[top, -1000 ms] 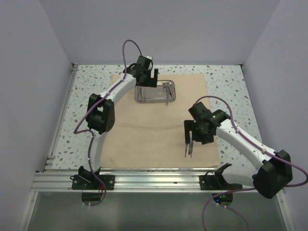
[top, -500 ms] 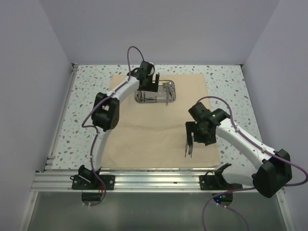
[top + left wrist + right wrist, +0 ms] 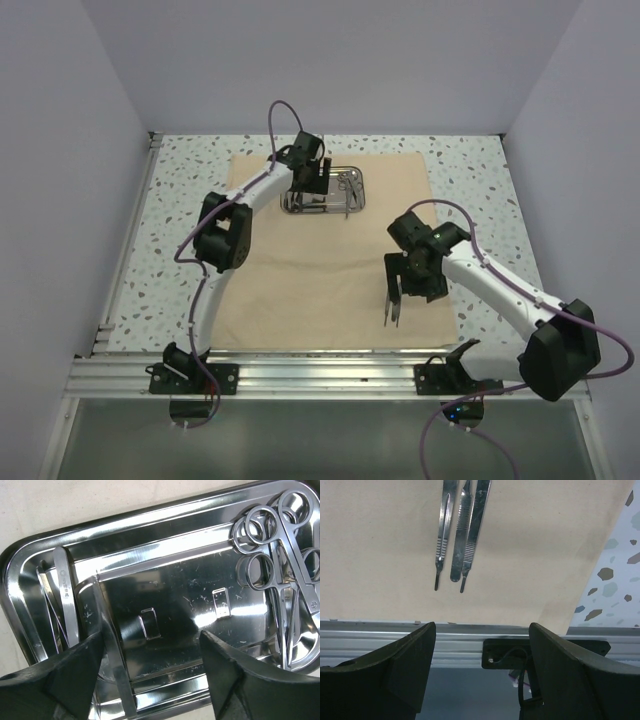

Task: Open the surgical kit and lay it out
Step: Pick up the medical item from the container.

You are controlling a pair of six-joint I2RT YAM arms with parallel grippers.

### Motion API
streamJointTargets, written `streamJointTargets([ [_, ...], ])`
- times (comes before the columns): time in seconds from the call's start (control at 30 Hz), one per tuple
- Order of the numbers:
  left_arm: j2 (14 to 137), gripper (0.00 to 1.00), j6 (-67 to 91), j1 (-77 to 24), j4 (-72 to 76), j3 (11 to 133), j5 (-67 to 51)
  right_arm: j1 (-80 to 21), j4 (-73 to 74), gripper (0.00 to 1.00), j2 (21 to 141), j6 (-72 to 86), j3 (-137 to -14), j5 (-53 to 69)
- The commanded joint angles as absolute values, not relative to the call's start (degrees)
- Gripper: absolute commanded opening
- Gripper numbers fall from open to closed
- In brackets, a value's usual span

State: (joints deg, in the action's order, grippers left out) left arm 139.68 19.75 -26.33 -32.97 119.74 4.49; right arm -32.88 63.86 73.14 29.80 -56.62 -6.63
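- Noting positions first: the cloth wrap (image 3: 300,290) lies spread flat on the table (image 3: 170,200), and the steel tray (image 3: 150,527) sits on its far middle part.
- Your left hand (image 3: 152,647) hangs low over the tray with its fingers wide apart. There is a slim steel instrument between them, close to the left finger.
- Tweezers (image 3: 67,600) lie along the tray's left wall. Ring-handled scissors (image 3: 281,605) and similar pieces overlap in a pile at the right end.
- Your right hand (image 3: 481,630) hovers over the near right part of the cloth, fingers wide, holding nothing. Three slim instruments (image 3: 457,535) lie side by side on the cloth just beyond it.
- Handling, as a judgement: the instruments look light, rigid and polished, so likely slippery. They lie almost flat, which gives the pads little to bite on.
- Tweezers: take them across the flat mid-shank and come straight down, since the tray wall crowds one side.
- Scissors: the rings overlap, so lifting one may drag its neighbours. Grip near the pivot, where the metal is thickest.
- The tray is probably light and may skate on the cloth if nudged. The cloth is soft and would ruck under a dragging fingertip.
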Motion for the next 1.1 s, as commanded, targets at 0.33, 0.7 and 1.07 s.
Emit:
streamJointTargets([
  [0.33, 138.43, 0.42, 20.04, -26.19, -28.66, 111.72, 3.96, -32.96, 64.16, 0.78, 74.62, 28.57, -59.41, -8.0],
  [0.7, 135.88, 0.0, 18.81, -26.1, -29.52, 112.66, 5.01, -32.96, 63.02, 0.77, 76.02, 27.95, -60.99, -8.0],
  [1.07, 121.57, 0.0, 18.37, -26.37, -35.16, 112.02, 5.36, -32.96, 58.72, 0.77, 80.23, 25.49, -66.44, -8.17],
])
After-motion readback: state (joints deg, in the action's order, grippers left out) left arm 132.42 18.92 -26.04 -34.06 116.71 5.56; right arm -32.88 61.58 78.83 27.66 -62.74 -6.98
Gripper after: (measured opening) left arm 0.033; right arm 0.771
